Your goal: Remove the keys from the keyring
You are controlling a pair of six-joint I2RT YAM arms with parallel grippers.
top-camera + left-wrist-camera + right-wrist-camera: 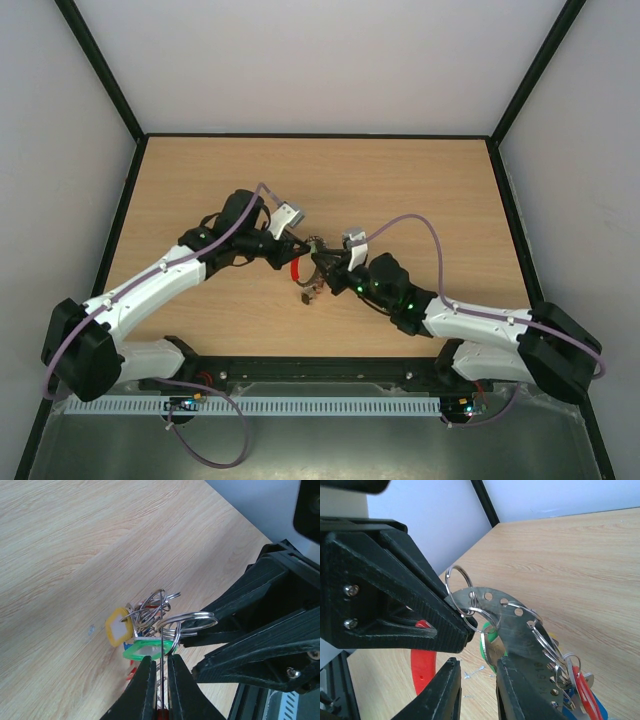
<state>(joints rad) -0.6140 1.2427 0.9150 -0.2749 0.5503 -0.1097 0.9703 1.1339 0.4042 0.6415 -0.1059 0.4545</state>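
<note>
The bunch is held aloft just above mid-tabletop (420, 190): the left claw (159, 680) pinches the keyring (163, 680) wire, the right claw (476, 680) is closing on the keys (520, 630) at its 12 o'clock, so next, likely, sliding one key off.

White arms (150, 285), black joints, purple cables (420, 222).

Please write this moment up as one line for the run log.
phase: keys not yet off | left gripper: shut on keyring | right gripper: at the bunch, grip unclear | bunch lifted above table
</note>
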